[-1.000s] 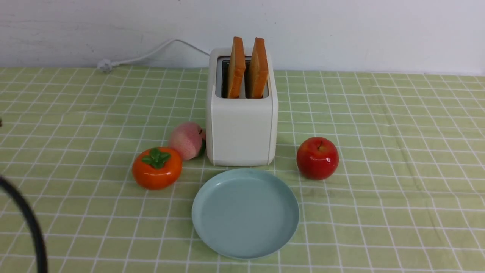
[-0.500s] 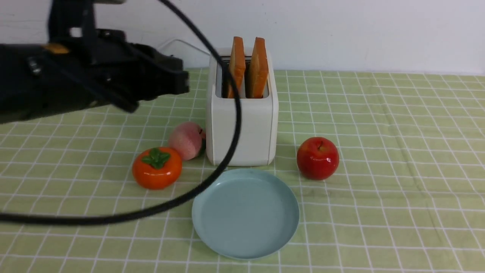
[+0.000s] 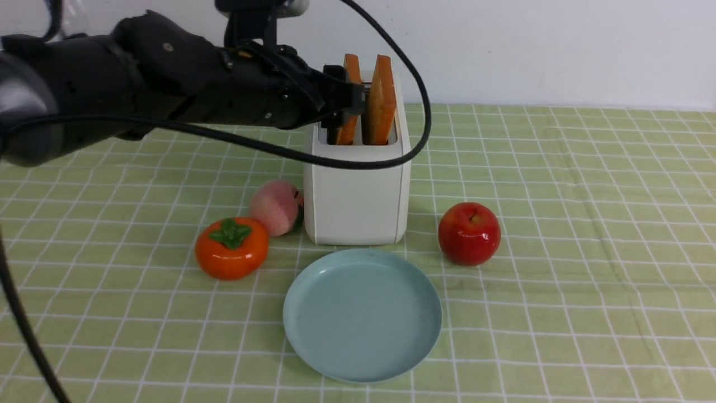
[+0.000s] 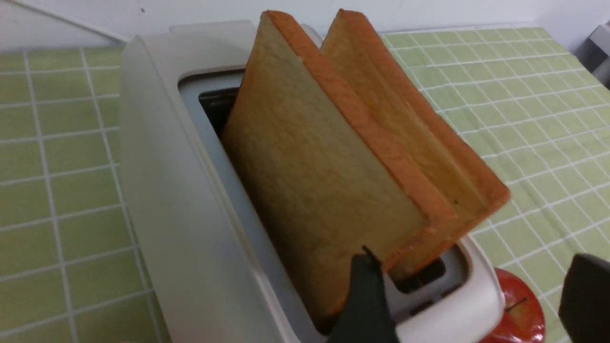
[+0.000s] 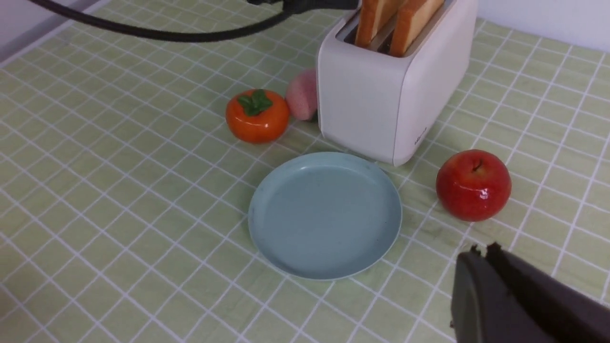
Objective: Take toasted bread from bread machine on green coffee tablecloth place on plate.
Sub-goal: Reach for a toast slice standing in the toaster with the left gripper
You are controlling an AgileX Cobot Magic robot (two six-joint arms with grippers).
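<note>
Pale wall (image 3: 537,50) stands behind a light green tablecloth (image 3: 559,235) ruled with thin white lines into squares. From the left, the robot's left arm (image 3: 184,73) reaches over the cloth towards the toaster, a black cable (image 3: 423,117) looping in front of it. An orange persimmon (image 3: 231,252) with green leaves sits on the cloth, and a pink peach (image 3: 274,207) lies just behind it, close beside the white toaster (image 3: 358,204). The left gripper (image 4: 474,257) is at the toaster's near end, its fingers spread apart; whether either finger touches the bread, I cannot tell. Two slices of toast stand in the toaster's slots, their upper parts showing above the top: the left slice (image 3: 348,131), partly hidden by the gripper in the front view, and the right slice (image 3: 383,101). Directly in front of the toaster rests the round, pale blue-green plate (image 3: 362,316), bare. A red apple (image 3: 469,233) sits to the right, near the plate. The right gripper (image 5: 481,247), seen only in its own wrist view, is closed.
</note>
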